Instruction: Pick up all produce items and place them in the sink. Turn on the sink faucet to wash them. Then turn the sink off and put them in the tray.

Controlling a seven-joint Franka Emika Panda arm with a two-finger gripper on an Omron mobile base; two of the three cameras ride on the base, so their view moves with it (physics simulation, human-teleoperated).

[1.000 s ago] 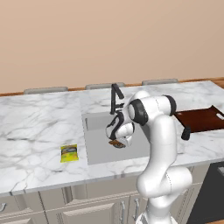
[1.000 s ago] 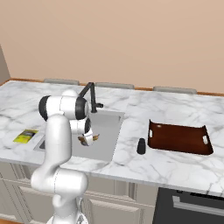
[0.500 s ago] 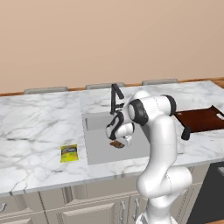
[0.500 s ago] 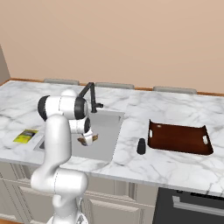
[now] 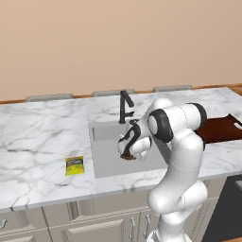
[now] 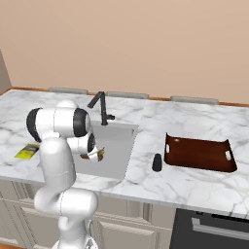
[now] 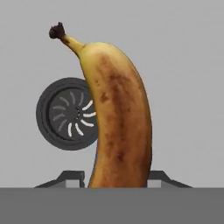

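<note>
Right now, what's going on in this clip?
The arm's claw is shut on the banana and holds it over the grey sink, with the round drain visible below. The black faucet stands at the back rim. The reddish-brown tray sits on the counter to the right, beside a small dark object. A yellow packet lies left of the sink.

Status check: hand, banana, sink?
Hand shut on banana, held over sink, drain right below. Faucet behind, clear of the drop. Tray waiting on the counter, nothing in the way.
</note>
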